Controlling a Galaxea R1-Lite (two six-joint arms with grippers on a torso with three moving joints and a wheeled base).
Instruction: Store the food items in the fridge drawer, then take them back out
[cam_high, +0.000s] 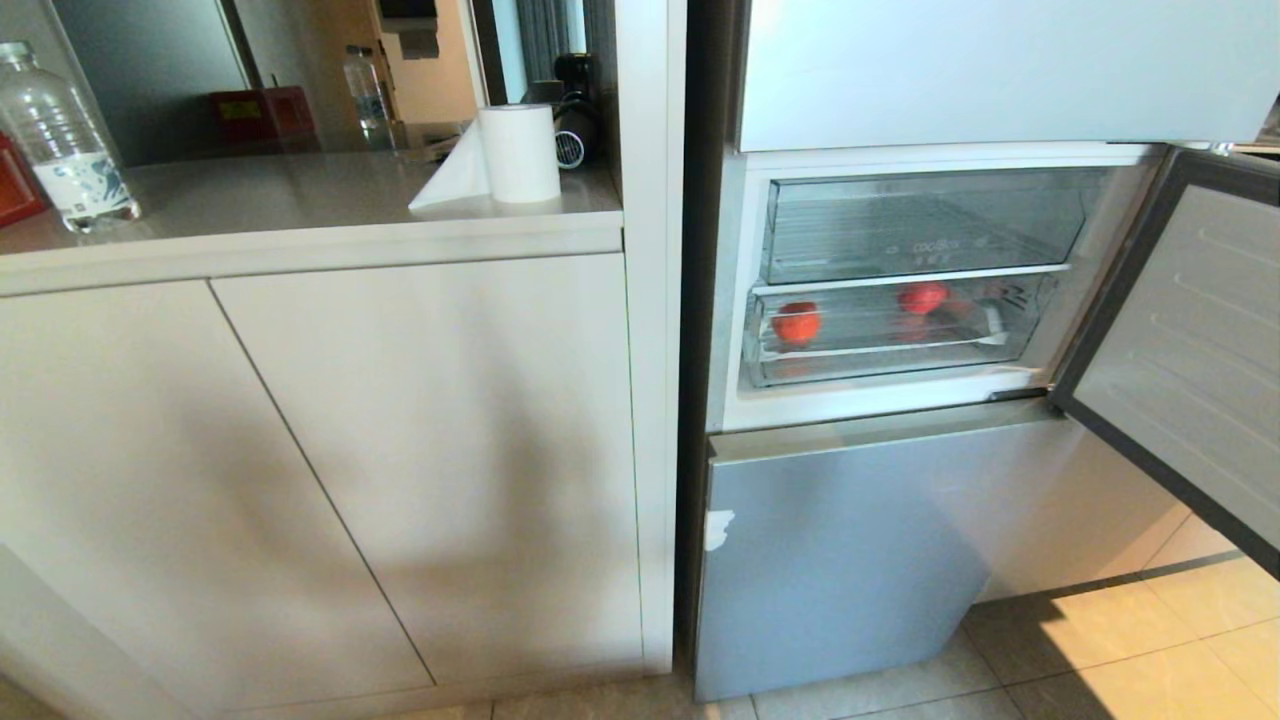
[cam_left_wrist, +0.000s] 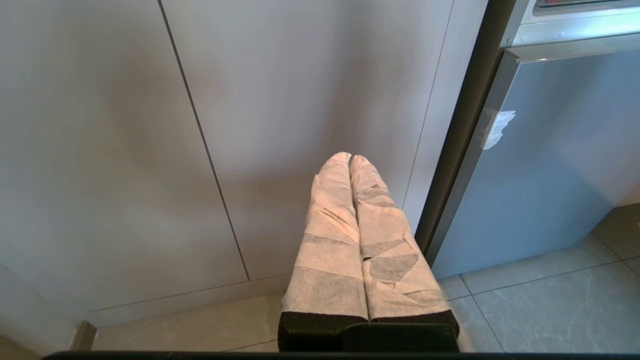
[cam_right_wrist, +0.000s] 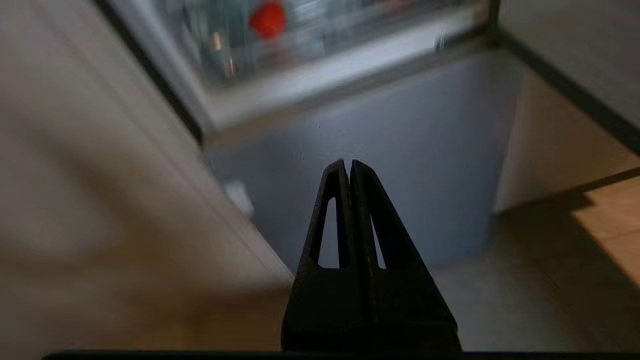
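Observation:
Two red food items (cam_high: 797, 322) (cam_high: 922, 297) lie inside the fridge drawer (cam_high: 880, 365), the lower clear drawer of the open fridge compartment. One sits at its left end, the other further back toward the middle. One red fruit (cam_right_wrist: 268, 20) also shows blurred in the right wrist view. My right gripper (cam_right_wrist: 346, 162) is shut and empty, low in front of the fridge's grey-blue lower door. My left gripper (cam_left_wrist: 350, 157), wrapped in white tape, is shut and empty, low before the cabinet doors. Neither gripper appears in the head view.
A clear bin with faint lettering (cam_high: 920, 225) sits above the drawer. The fridge door (cam_high: 1190, 350) stands open on the right. On the counter to the left are a paper towel roll (cam_high: 518, 152) and a water bottle (cam_high: 62, 130). Tile floor lies below.

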